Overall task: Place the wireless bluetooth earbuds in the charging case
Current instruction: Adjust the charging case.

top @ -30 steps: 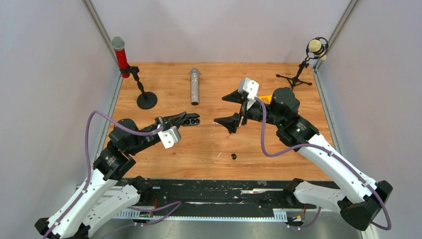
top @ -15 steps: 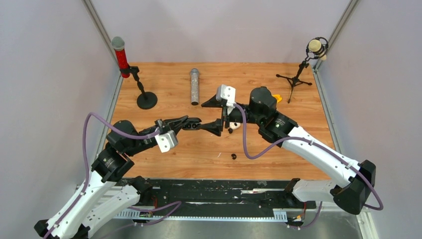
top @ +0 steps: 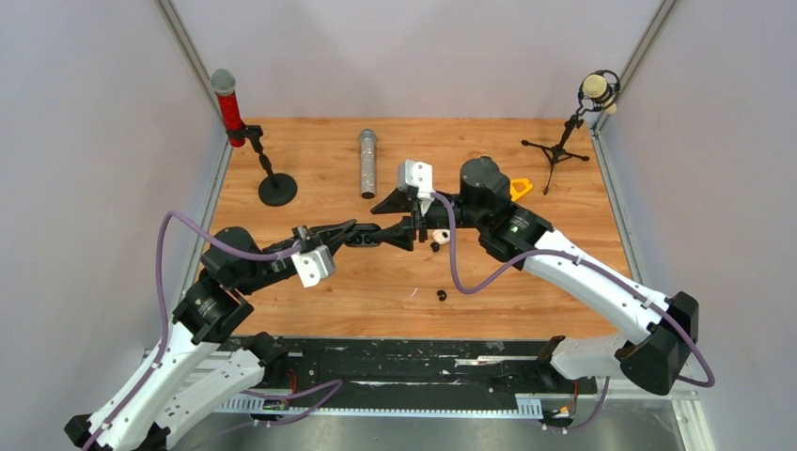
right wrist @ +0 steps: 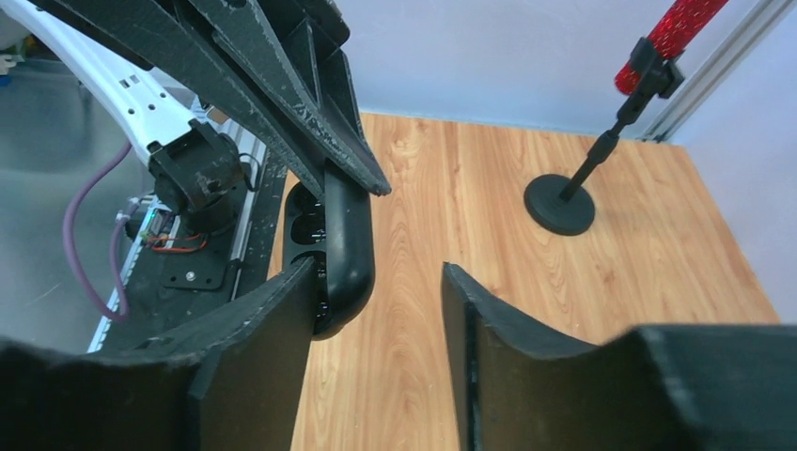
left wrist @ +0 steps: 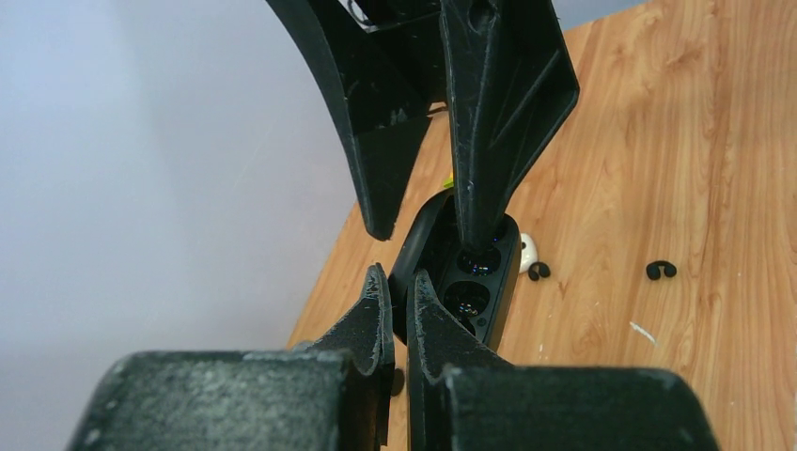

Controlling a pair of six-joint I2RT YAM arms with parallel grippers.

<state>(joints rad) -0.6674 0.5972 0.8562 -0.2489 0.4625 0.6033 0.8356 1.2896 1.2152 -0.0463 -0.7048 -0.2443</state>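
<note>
The open black charging case hangs above the table, and my left gripper is shut on its edge. In the left wrist view the left gripper pinches the case, whose sockets face up. My right gripper is open at the case's far end. One right finger has its tip at the far socket, and I cannot tell what lies under it. In the right wrist view the case touches the inner face of one finger of the right gripper. A white earbud and two small black earbuds lie on the table.
A red microphone on a round-based stand is at the back left. A silver microphone lies at the back centre. A beige microphone on a tripod is at the back right, an orange piece behind my right arm. A white sliver lies near the front.
My right arm has swung left to the case while its jaws narrowed. The white earbud now shows on the table. The left gripper edged toward the front with the case.
</note>
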